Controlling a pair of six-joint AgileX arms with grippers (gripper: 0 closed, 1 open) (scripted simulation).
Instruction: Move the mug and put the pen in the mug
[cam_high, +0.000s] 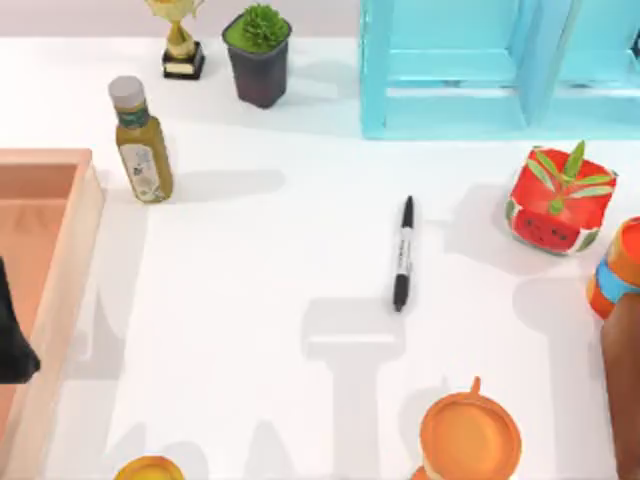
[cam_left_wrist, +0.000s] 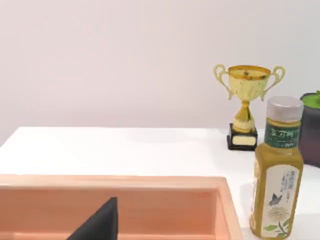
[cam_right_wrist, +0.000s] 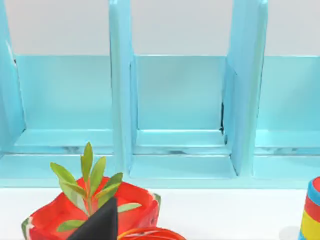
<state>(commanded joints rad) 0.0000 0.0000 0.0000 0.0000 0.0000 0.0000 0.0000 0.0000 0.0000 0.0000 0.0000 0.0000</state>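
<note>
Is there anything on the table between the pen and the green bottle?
No. In the top view, bare white table stretches from the pen to the bottle.

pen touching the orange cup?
Apart. The top view shows bare white table between the pen and the orange cup, which sits nearer the front edge.

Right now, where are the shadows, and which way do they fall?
In the top view, soft grey shadows fall to the right of the oil bottle and to the left of the watermelon pot, and blocky arm-shaped shadows lie on the table below the pen. In the left wrist view, the trophy stands evenly lit against a plain wall.
</note>
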